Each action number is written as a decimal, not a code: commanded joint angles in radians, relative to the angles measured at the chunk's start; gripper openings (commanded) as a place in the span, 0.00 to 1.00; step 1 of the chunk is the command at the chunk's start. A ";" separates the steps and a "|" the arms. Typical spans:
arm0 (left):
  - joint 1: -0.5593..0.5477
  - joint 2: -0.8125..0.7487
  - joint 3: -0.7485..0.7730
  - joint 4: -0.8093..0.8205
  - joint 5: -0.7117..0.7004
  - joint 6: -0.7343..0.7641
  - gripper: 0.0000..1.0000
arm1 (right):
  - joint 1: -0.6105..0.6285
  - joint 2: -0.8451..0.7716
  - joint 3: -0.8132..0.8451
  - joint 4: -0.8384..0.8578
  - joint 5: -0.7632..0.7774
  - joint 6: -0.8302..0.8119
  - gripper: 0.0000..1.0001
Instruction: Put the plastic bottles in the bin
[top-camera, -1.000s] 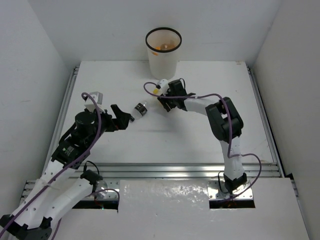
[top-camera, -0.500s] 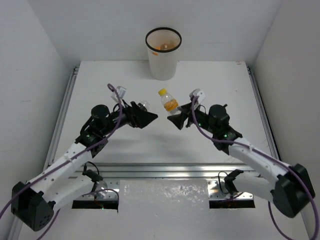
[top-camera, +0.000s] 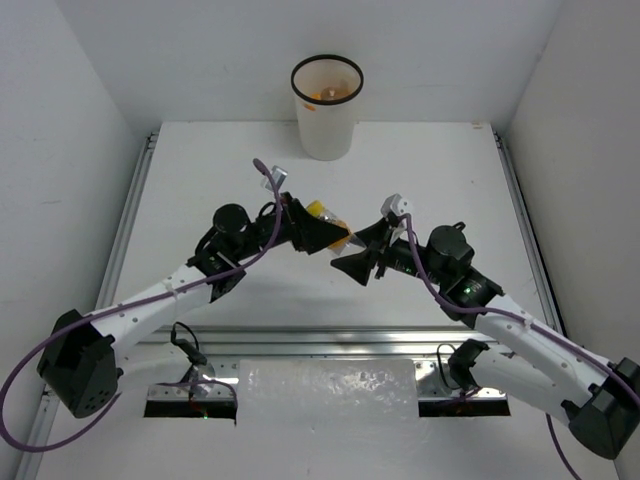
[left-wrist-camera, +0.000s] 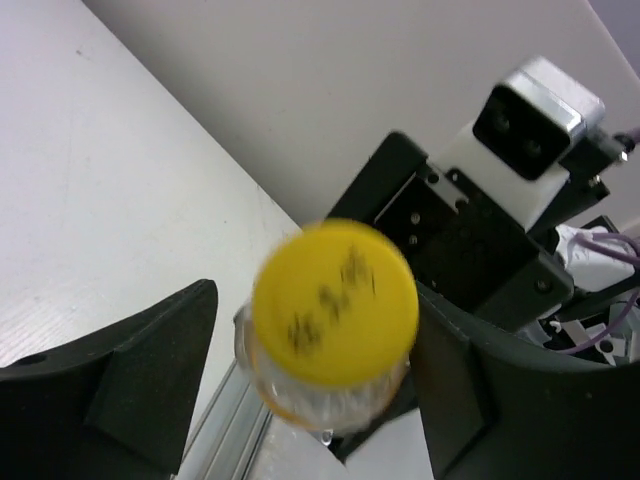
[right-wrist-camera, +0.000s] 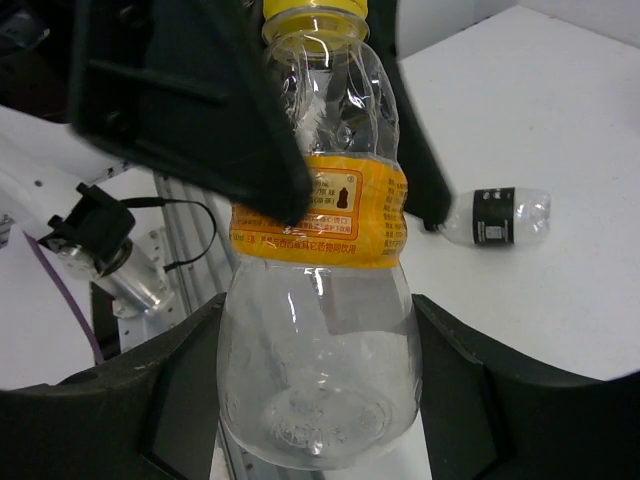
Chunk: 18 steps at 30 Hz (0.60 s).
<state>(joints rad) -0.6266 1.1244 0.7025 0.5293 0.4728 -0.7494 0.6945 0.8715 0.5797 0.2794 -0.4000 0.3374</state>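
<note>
A clear bottle with an orange label and a yellow cap (top-camera: 318, 211) hangs between my two grippers above the table's middle. My right gripper (top-camera: 351, 264) is shut on its wide base (right-wrist-camera: 320, 380), and both fingers touch its sides. My left gripper (top-camera: 328, 238) is open around the cap end; the cap (left-wrist-camera: 335, 300) faces its camera, with a small gap at the left finger (left-wrist-camera: 130, 390). The left fingers (right-wrist-camera: 200, 110) flank the bottle's upper half. A clear bottle with a dark label (right-wrist-camera: 495, 218) lies on the table beyond. The white bin (top-camera: 327, 125) stands at the back.
Something orange lies inside the bin. The right wrist's camera block (left-wrist-camera: 530, 120) sits close behind the cap. An aluminium rail (top-camera: 340, 340) runs along the table's near edge. White walls close in both sides.
My left gripper has moved in toward the middle. The yellow-capped bottle that my right gripper already held is now inside both sets of jaws.
</note>
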 joint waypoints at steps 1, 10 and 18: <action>-0.005 0.037 0.100 0.006 -0.025 0.012 0.71 | 0.005 -0.031 0.054 0.035 -0.059 0.009 0.26; -0.002 0.107 0.362 -0.318 -0.379 0.142 0.00 | 0.004 -0.062 0.092 -0.286 0.621 0.072 0.99; 0.211 0.551 0.963 -0.632 -0.757 0.197 0.00 | -0.053 -0.163 -0.012 -0.563 0.934 0.253 0.99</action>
<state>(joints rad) -0.4938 1.5021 1.5162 0.0231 -0.1005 -0.6025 0.6422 0.7677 0.6193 -0.2230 0.4168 0.5247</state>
